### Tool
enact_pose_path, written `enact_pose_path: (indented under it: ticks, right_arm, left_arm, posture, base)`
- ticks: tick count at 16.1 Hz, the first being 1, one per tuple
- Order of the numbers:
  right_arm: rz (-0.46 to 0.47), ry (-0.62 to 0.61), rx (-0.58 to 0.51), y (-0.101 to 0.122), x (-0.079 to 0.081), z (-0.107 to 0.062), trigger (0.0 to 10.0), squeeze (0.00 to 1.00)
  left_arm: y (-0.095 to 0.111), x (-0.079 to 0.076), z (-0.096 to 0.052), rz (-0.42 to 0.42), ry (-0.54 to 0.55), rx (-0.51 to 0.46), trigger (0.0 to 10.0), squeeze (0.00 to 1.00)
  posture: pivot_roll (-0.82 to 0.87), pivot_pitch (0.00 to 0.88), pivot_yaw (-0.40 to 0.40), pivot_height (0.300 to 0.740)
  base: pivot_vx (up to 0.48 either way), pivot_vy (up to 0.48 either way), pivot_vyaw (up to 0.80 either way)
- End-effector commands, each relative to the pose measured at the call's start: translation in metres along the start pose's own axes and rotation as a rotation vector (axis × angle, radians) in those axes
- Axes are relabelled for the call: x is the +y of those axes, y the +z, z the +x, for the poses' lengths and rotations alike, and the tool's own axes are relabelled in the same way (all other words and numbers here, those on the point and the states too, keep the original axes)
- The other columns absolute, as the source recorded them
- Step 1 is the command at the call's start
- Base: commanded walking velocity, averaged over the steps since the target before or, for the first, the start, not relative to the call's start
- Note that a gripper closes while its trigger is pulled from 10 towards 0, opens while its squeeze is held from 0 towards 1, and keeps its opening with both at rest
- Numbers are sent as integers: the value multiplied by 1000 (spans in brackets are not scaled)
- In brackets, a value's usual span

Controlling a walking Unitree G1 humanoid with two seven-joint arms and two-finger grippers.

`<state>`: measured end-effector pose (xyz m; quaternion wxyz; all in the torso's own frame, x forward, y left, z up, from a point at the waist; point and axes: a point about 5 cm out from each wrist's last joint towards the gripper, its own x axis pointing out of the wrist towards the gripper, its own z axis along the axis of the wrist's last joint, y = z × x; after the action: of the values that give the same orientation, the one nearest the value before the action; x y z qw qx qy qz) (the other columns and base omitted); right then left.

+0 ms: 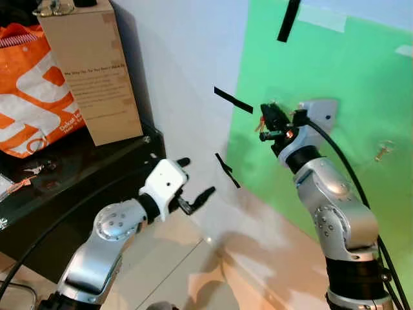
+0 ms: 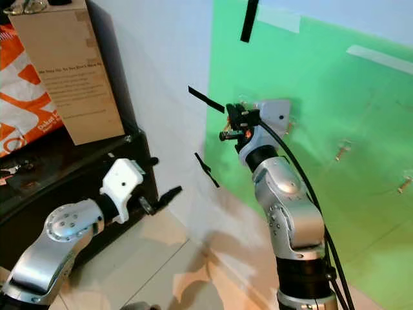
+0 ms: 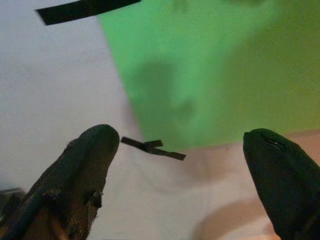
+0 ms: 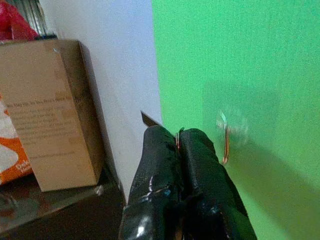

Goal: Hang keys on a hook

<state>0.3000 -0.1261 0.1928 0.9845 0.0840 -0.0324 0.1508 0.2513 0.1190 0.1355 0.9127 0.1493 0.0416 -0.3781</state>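
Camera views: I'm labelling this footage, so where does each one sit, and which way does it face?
Left eye view: on the head, looking down at the green wall; both arms show, the right gripper raised to it.
Right eye view: its stereo twin, same scene.
Left wrist view: along the left gripper, jaws open, towards the wall's base.
Right wrist view: along the shut jaws, towards a hook.
Shared: the cardboard box shows in the eye views and the right wrist view.

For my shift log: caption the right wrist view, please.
Right gripper shut on keys, close to the hook on the green sheet; cardboard box behind.
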Motion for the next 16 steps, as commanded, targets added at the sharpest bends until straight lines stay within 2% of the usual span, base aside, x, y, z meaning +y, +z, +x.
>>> enact_pose_path:
  ticks: [1, 7, 16]
  right_arm:
    - [0, 3, -8, 5, 1, 3, 10000, 0]
    - [-24, 30, 11, 5, 4, 9, 10000, 0]
    - [-11, 56, -9, 8, 10, 25, 10000, 0]
  left_arm:
    - [7, 1, 0, 13, -9, -13, 10000, 0]
    - [5, -6, 0, 7, -23, -7, 10000, 0]
    - [6, -5, -2, 12, -12, -2, 10000, 0]
  posture:
    - [42, 0, -13, 740]
    - [38, 0, -36, 740]
    - [58, 0, -44, 740]
  base:
    - [0, 0, 0]
    - [0, 0, 0]
    - [0, 0, 0]
